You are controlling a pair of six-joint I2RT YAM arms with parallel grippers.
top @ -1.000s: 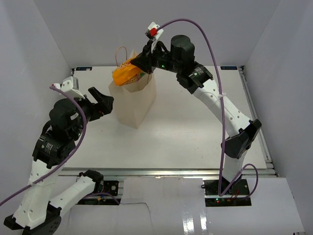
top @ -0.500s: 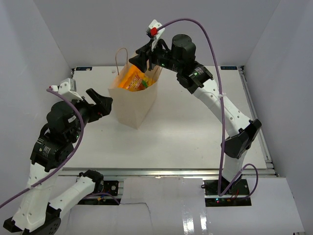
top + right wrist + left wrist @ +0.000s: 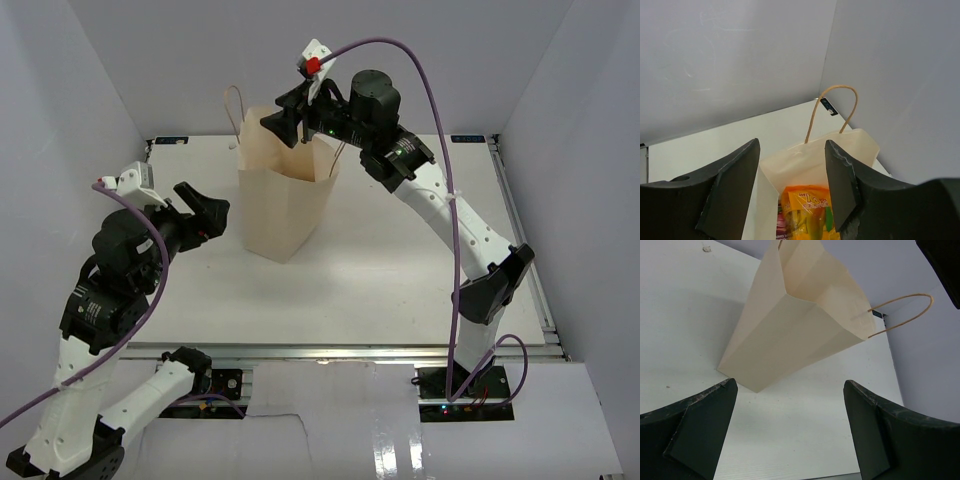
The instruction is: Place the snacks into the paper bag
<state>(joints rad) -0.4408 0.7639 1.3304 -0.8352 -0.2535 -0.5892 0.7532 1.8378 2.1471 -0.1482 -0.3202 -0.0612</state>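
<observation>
While my right gripper [image 3: 288, 122] and left gripper [image 3: 205, 208] gape empty, the orange pack [image 3: 807, 210] sits in the paper bag [image 3: 285, 210] nearer the left edge; I judge packing done.

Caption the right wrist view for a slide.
Open right gripper above the paper bag, orange pack lying inside.

Light: bright, even, diffuse; its source cannot be told. White walls [image 3: 100, 70] and white table [image 3: 400, 270] bounce it. Shadows: faint, soft-edged, at the foot of the paper bag [image 3: 285, 200]. Glare: streaky sheen on the glossy panel [image 3: 420, 440] at the near edge. Top view: sharp throughout. Left wrist view: left gripper [image 3: 790, 385] fingers near-black, little detail; bag stretched and leaning with wide-angle distortion. Right wrist view: right gripper [image 3: 792, 145] fingers dark, slightly soft; orange pack [image 3: 807, 210] saturated, print readable.
</observation>
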